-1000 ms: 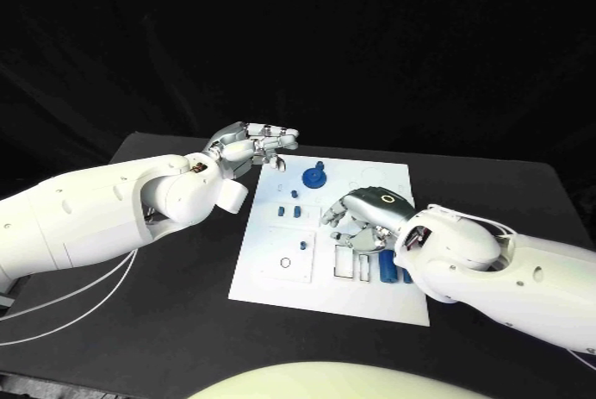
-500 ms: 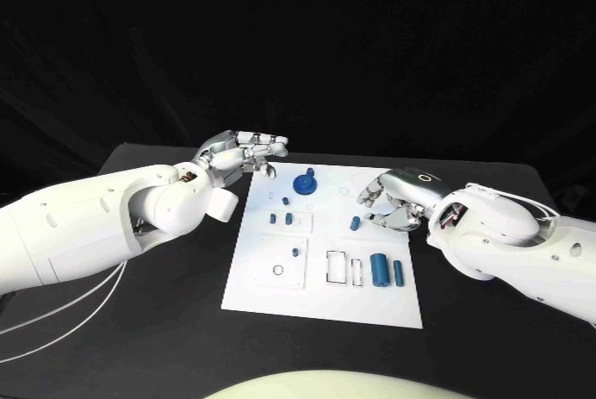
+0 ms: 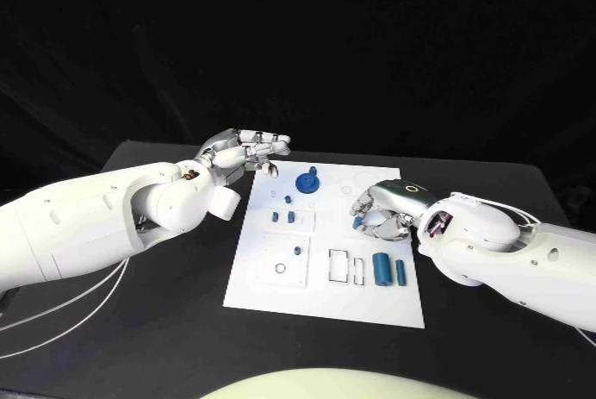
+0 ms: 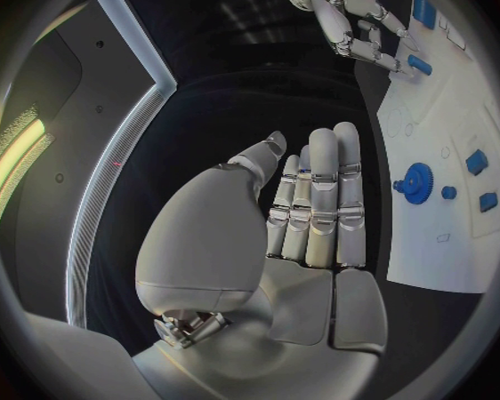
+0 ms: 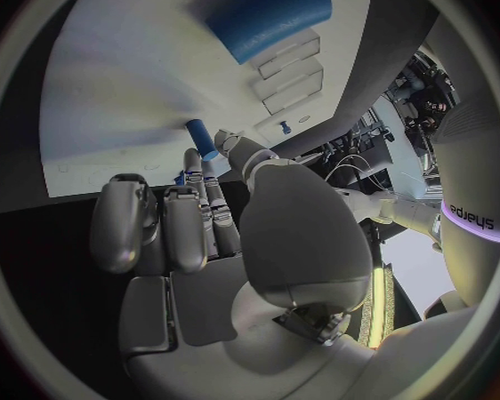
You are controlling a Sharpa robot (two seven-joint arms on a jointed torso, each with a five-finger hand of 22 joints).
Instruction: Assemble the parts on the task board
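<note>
Black table (image 3: pixel 149 330), task board (image 3: pixel 317 291) sitting mid-table | left hand (image 3: pixel 246 147) hovering off the board's far left corner, fingers (image 4: pixel 317 187) straight, pressed together, holding nothing | right hand (image 3: pixel 382 211) over the board, reaching around a small blue peg (image 5: pixel 201 139) | blue gear (image 3: pixel 307 185) near the far edge

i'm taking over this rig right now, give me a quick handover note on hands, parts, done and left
Left hand: holds nothing, fingers loosely curled, hovering off the far left corner of the task board.
Right hand: low over the board's right side, fingers reaching around a small blue peg.
Parts: blue gear at the far end; small blue pieces mid-board; two blue cylinders near the right edge.
Done: cannot tell what is already seated.
Left: grasp and place the small peg, then probably the cylinders.
</note>
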